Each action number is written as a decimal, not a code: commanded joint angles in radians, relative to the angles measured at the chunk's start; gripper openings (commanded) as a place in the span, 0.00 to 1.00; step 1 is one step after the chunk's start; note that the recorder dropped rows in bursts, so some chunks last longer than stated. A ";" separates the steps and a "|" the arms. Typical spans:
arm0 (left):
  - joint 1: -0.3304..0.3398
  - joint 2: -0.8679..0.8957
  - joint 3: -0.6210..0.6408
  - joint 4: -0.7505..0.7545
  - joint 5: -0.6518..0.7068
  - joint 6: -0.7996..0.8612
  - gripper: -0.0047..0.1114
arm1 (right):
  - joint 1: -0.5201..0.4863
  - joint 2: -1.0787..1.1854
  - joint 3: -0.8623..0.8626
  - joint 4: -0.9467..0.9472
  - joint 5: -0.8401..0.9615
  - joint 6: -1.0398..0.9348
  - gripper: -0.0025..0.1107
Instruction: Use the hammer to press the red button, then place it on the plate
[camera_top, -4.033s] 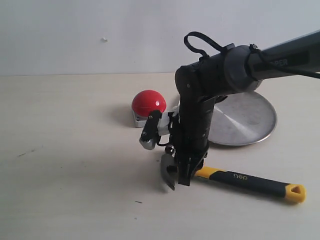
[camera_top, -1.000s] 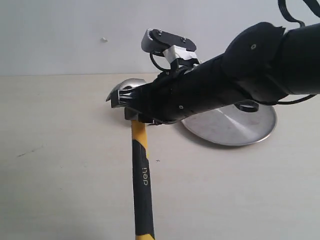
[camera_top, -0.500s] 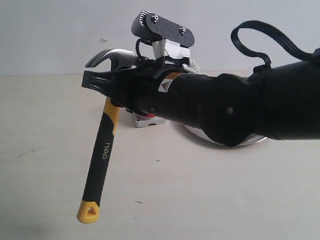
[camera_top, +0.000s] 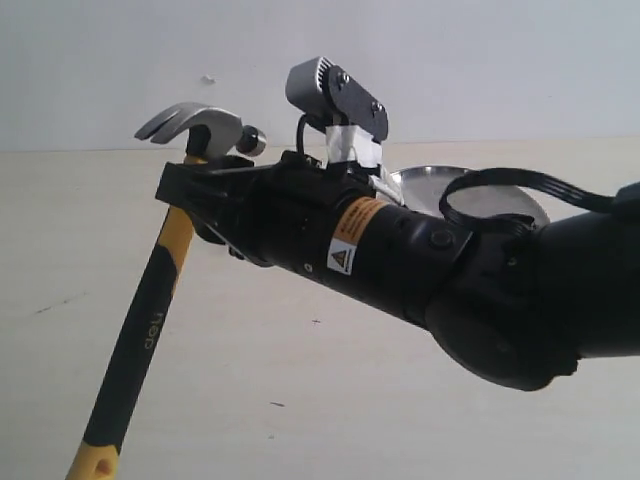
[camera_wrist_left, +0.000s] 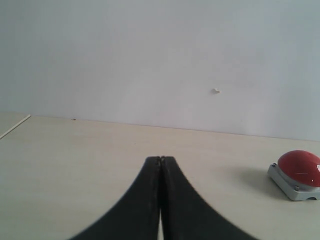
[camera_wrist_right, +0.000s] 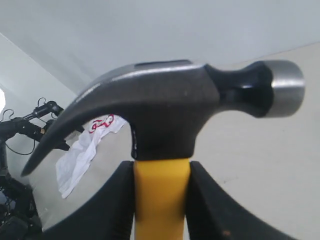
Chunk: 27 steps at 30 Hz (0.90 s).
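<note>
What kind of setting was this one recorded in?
Most likely a robot test bench in a lab: a bare pale tabletop against a blank white wall, with staged props, a claw hammer gripped in the right claw and a red button.

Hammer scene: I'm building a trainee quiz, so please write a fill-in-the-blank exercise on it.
The right gripper grips the hammer just below its ___.
The hammer's handle is black and ___.
The left wrist view shows a ___ dome-shaped button.
Missing: head; yellow; red.
</note>
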 joint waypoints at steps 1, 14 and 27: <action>0.001 -0.005 -0.002 -0.004 -0.013 0.001 0.04 | 0.003 -0.009 0.038 -0.094 -0.181 0.090 0.02; 0.001 -0.005 -0.002 -0.004 -0.013 0.001 0.04 | 0.003 -0.009 0.103 -0.087 -0.456 0.235 0.02; 0.001 -0.005 -0.002 -0.006 -0.173 -0.098 0.04 | 0.003 -0.009 0.103 -0.066 -0.448 0.260 0.02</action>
